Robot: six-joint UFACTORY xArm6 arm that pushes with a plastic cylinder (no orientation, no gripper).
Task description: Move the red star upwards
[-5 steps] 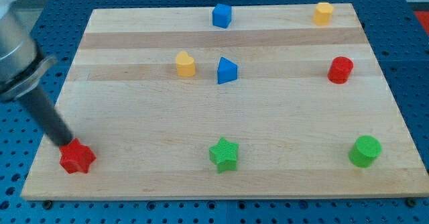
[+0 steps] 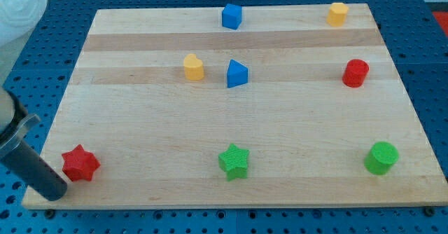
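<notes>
The red star lies near the bottom left corner of the wooden board. My dark rod comes in from the view's left edge, and my tip rests on the board just below and to the left of the red star, a small gap apart from it.
A green star and a green cylinder sit along the bottom. A yellow block, a blue triangle and a red cylinder sit mid-board. A blue cube and a yellow block are at the top.
My tip has moved down and a little left, from the red star's upper left edge to below and left of it. The red star has stayed in place.
</notes>
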